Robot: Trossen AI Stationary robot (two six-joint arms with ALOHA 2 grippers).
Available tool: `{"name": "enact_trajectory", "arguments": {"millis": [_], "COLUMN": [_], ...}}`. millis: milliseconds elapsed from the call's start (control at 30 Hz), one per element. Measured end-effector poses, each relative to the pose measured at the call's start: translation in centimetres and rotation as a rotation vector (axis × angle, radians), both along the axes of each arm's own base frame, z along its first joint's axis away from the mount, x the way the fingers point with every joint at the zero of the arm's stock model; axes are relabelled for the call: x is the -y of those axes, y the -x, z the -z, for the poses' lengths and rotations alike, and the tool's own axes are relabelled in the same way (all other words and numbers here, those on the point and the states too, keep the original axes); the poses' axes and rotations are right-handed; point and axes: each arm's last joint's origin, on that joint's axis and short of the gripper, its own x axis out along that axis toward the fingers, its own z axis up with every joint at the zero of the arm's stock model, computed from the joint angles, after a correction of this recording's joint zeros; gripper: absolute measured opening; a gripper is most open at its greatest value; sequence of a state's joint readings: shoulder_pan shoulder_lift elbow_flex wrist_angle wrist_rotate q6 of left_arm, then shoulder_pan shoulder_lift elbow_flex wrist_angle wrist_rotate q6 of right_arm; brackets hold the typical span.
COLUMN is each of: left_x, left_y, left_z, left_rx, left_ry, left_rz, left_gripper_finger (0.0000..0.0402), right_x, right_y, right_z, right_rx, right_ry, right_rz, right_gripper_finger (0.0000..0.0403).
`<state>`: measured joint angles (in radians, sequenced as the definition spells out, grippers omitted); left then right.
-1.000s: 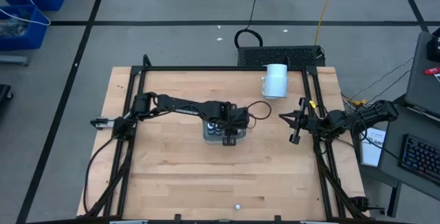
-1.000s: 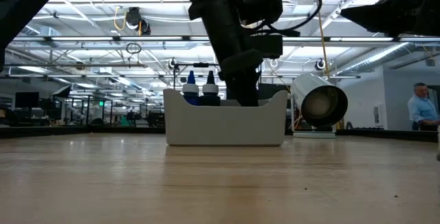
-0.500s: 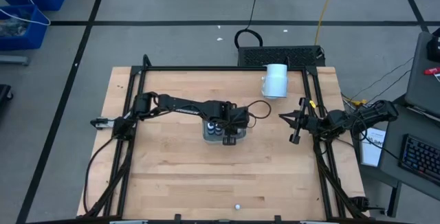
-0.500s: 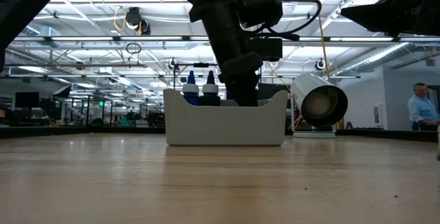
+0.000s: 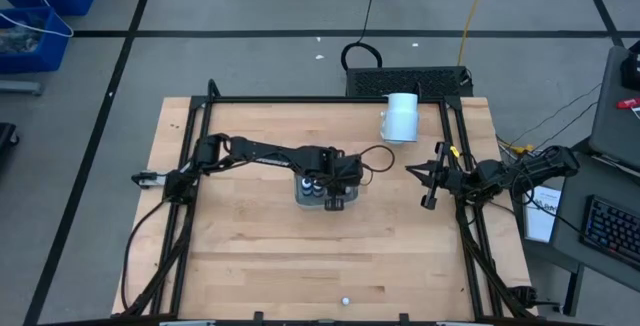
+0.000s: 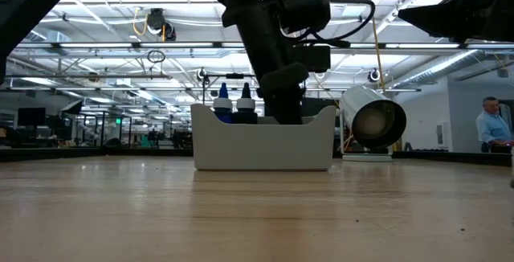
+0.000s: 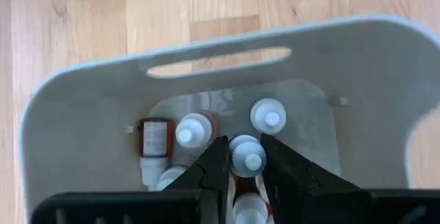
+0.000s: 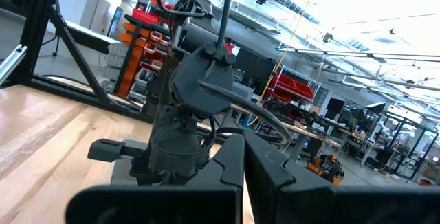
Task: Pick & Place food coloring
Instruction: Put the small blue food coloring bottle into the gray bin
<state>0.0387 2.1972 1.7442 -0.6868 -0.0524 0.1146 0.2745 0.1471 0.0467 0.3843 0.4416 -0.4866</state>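
Food coloring bottles point(image 7: 265, 116) stood inside a pale grey tray point(image 5: 303, 196) near the middle of the wooden tabletop point(image 5: 250, 256). The left gripper point(image 7: 245, 161) reached down into that tray, its two dark fingers point(image 7: 213, 163) set close on either side of one white-capped bottle point(image 7: 247, 157); whether they actually pressed on it could not be told. Two more upright bottles stood just beside it, and another point(image 7: 154, 143) lay on its side on the tray floor. From table height, two dark bottles with pointed tops point(image 6: 234, 105) showed above the tray's rim, just beside the left arm.

The right gripper point(image 5: 428, 179) waited near the tabletop's right edge, well apart from the tray, its fingers point(image 8: 230, 163) drawn fully together with no gap. A white cylinder point(image 5: 401, 116) lay on its side near the far edge. A small whitish bead point(image 5: 345, 301) sat alone near the front edge.
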Motion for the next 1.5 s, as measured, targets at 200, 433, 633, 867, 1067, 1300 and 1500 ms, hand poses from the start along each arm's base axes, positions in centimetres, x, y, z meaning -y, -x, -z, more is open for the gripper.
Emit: {"name": "enact_trajectory", "arguments": {"millis": [200, 433, 633, 867, 1067, 1300, 1500], "left_x": [0.0, -0.1, -0.1, -0.1, 0.0, 1.3, 1.5], "left_y": [-0.2, -0.2, -0.2, -0.3, -0.6, 2.0, 7.9], "left_z": [1.0, 1.1, 1.1, 0.1, -3.1, -10.8, -20.2], "left_rx": [-0.016, -0.021, -0.021, -0.008, -0.028, -0.214, -0.023], "left_ry": [0.002, 0.003, -0.006, -0.014, -0.023, -0.159, -0.214], "left_rz": [-0.005, -0.006, 0.011, 0.025, 0.049, 0.09, 0.061], "left_gripper_finger": [0.0076, 0.008, 0.0106, 0.0132, 0.0131, 0.0126, 0.0055], "right_x": [0.0, 0.0, 0.0, 0.0, 0.0, 0.0, 0.0], "right_y": [0.0, 0.0, 0.0, 0.0, 0.0, 0.0, 0.0], "right_z": [0.0, 0.0, 0.0, 0.0, 0.0, 0.0, 0.0], "right_rx": [0.0, 0.001, 0.001, 0.001, 0.005, 0.005, 0.003], "right_ry": [-0.003, -0.003, -0.003, -0.003, -0.004, -0.004, -0.004], "right_rz": [-0.001, -0.001, -0.001, -0.001, -0.001, -0.001, -0.001], "right_gripper_finger": [0.0, 0.0, 0.0, 0.0, 0.0, 0.0, 0.0]}}
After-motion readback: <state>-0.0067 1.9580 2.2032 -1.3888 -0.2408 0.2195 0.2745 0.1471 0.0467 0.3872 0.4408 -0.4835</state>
